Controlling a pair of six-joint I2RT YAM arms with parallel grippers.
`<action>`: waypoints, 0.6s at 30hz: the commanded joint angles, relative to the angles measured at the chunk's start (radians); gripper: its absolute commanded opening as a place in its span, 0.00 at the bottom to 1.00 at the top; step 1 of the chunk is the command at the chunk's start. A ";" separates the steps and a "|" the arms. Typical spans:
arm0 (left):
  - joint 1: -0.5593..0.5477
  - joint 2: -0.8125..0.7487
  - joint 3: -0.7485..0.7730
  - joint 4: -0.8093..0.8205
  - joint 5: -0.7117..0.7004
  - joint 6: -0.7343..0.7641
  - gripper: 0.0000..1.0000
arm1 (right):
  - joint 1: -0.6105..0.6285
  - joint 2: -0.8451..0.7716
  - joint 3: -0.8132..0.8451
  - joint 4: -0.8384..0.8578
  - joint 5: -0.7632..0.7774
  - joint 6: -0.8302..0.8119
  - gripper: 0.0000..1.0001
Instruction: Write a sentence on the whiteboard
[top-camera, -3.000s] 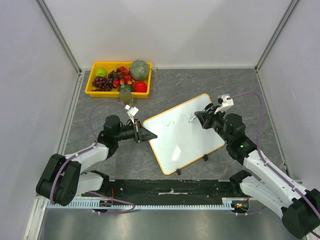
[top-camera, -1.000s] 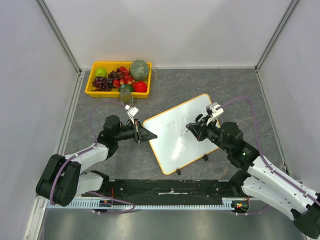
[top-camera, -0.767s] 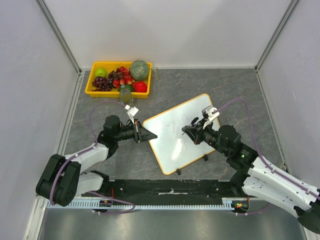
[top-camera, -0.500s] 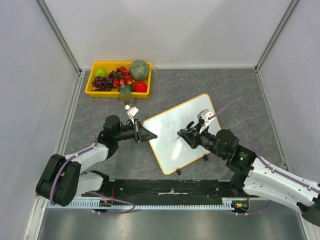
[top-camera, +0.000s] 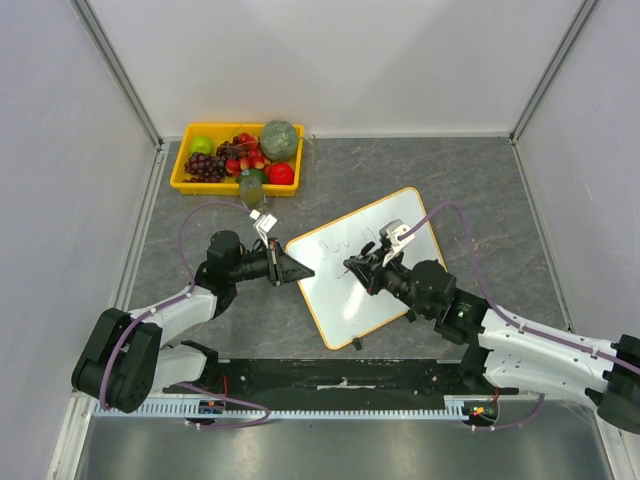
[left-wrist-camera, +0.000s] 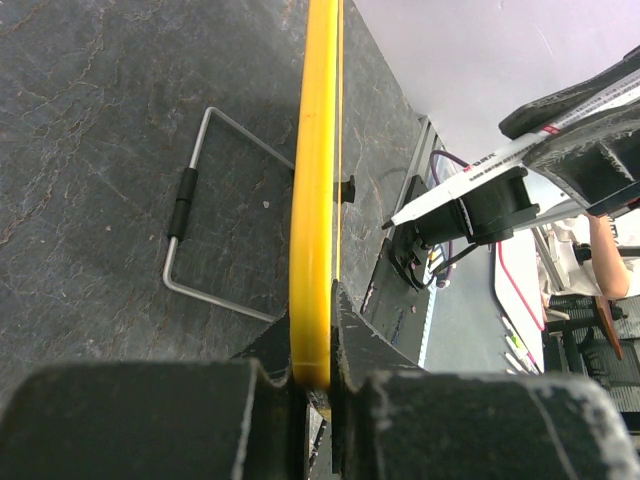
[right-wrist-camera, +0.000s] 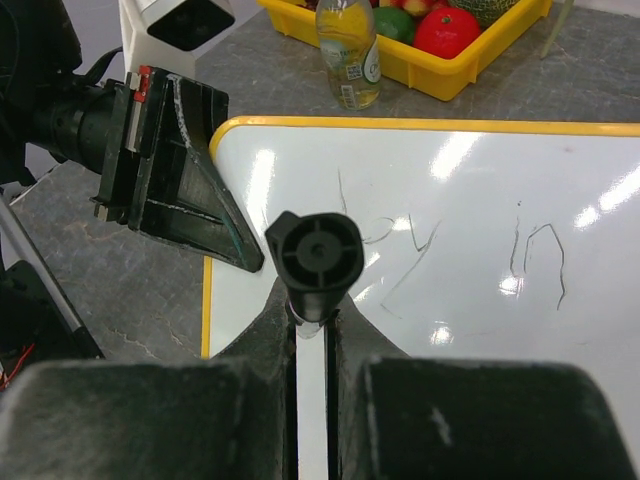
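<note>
The whiteboard (top-camera: 345, 305), white with an orange-yellow frame, stands tilted on the grey table. My left gripper (top-camera: 292, 269) is shut on its left frame edge (left-wrist-camera: 315, 200). My right gripper (top-camera: 366, 272) hovers over the board's left-centre, shut on a black-capped marker (right-wrist-camera: 313, 255) that points down at the white surface (right-wrist-camera: 450, 330). Of the sentence, one thin line reading roughly "Joy in" (right-wrist-camera: 400, 235) shows above the marker. Whether the tip touches the board is hidden by the marker's body.
A yellow fruit tray (top-camera: 215, 187) sits at the back left with a small bottle (top-camera: 250, 187) in front of it. The board's wire stand (left-wrist-camera: 200, 215) rests on the table beneath the board. White walls enclose the table on three sides.
My right arm has carried the marker leftward across the board, from its right part to the left-centre below the written line. The left arm and the board have not moved.
</note>
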 joint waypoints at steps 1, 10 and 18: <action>-0.030 0.018 -0.045 -0.062 0.063 0.219 0.02 | 0.007 0.037 0.008 0.124 0.058 0.003 0.00; -0.030 0.021 -0.044 -0.059 0.067 0.219 0.02 | 0.009 0.094 -0.027 0.184 0.095 0.003 0.00; -0.032 0.015 -0.048 -0.056 0.069 0.217 0.02 | 0.017 0.115 -0.120 0.247 0.144 -0.003 0.00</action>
